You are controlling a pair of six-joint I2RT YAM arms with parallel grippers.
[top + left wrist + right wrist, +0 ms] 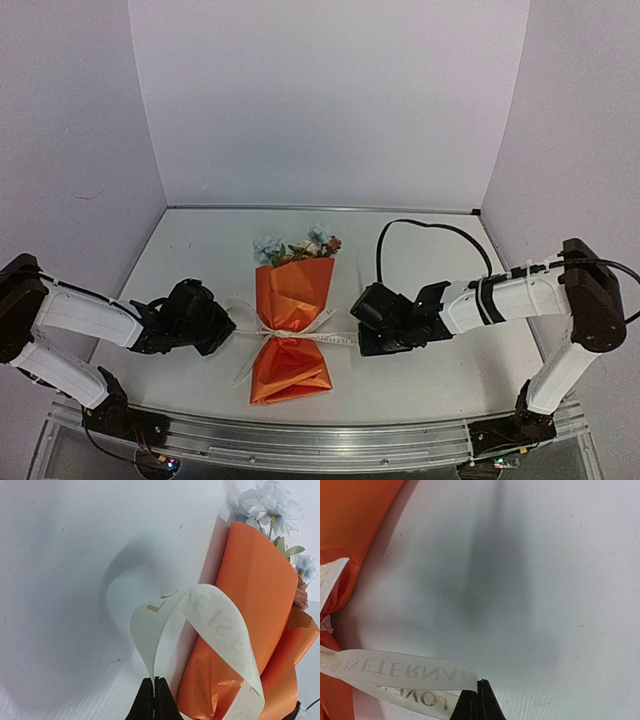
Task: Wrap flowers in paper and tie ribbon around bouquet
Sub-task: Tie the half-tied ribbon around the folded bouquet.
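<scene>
Your bouquet (pixel 292 330) lies flat at the middle of the bench (pixel 440 370), between the two arms, with the flower end pointing to the far wall. The orange paper (pixel 296 290) is wrapped as a cone, pinched at the waist and flaring again below it. The flowers (pixel 298 246), pale blue, cream and reddish, show beyond the far rim. The ribbon (pixel 300 334) crosses the waist, with a tail running out to each side.

Your left end effector (pixel 228 328) sits just left of the waist, jaws closed flat on the ribbon. The left wrist view shows the strip rising from the fingertips in a loop and curving back to the paper.

Your right end effector (pixel 358 335) sits just right of the waist, jaws likewise closed, pinching the other tail. The right wrist view shows the printed strip running from the fingertips to the paper's edge, low over the bench.

Whether a knot is formed at the waist cannot be told from these views. A black cable (pixel 430 228) loops over the bench behind the right arm.
</scene>
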